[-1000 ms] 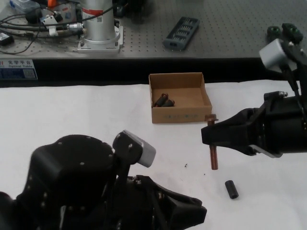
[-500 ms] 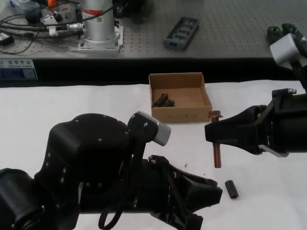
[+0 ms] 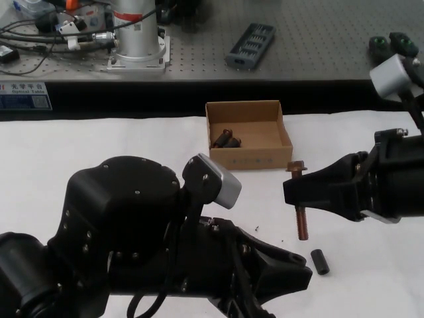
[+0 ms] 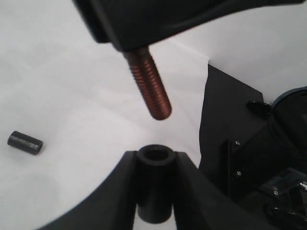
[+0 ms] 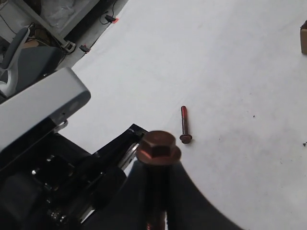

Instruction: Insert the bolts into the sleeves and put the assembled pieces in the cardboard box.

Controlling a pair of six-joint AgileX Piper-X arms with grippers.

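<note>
Vertically, right fingers [image 3: 311, 190] clamp the bolt [image 3: 301, 223] (tip down); left fingers [image 4: 108, 194] grip the sleeve [image 4: 154, 184].

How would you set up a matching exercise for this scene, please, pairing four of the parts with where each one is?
Things:
1. upright bolt
2. upright sleeve
3. lying sleeve
4. assembled pieces

Places:
a. inside the cardboard box
b. held in the right gripper
c. held in the left gripper
d. loose on the white cloth

Pairs: 1-b, 2-c, 3-d, 4-a
</note>
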